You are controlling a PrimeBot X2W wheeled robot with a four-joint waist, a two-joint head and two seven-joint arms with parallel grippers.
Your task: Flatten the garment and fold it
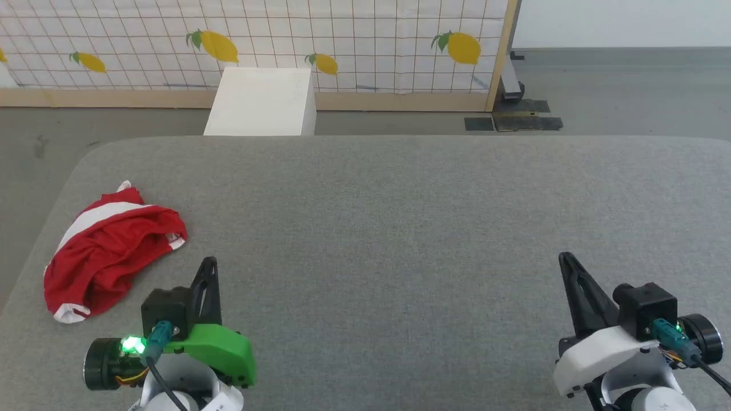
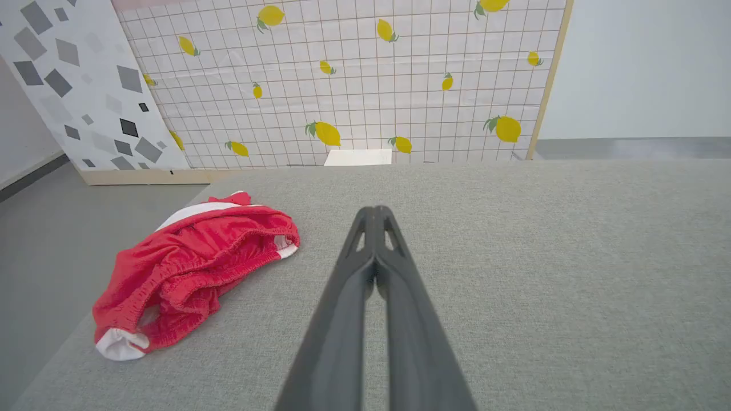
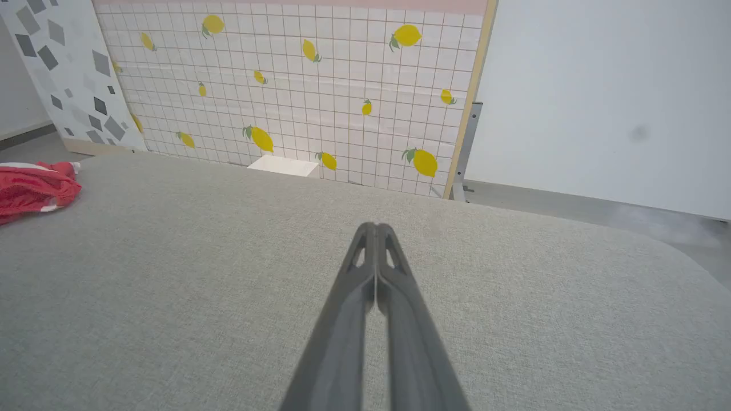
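Observation:
The garment [image 1: 111,251], red shorts with a white side stripe and white hem trim, lies crumpled in a heap near the left edge of the grey padded table [image 1: 400,228]. In the left wrist view the garment [image 2: 188,268] shows its gathered waistband, left of my fingers. My left gripper [image 1: 210,261] is shut and empty, hovering just right of the heap, apart from it. My right gripper [image 1: 565,257] is shut and empty, far to the right over bare table. The right wrist view catches the garment [image 3: 34,188] at its left edge. Both pairs of fingertips [image 2: 375,212] [image 3: 376,228] are pressed together.
A white box [image 1: 260,103] stands on the floor beyond the table's far edge. Behind it runs a lemon-patterned tiled panel [image 1: 285,40] with a wooden frame. The table's rounded left corner [image 1: 85,165] is close to the garment. Grey floor surrounds the table.

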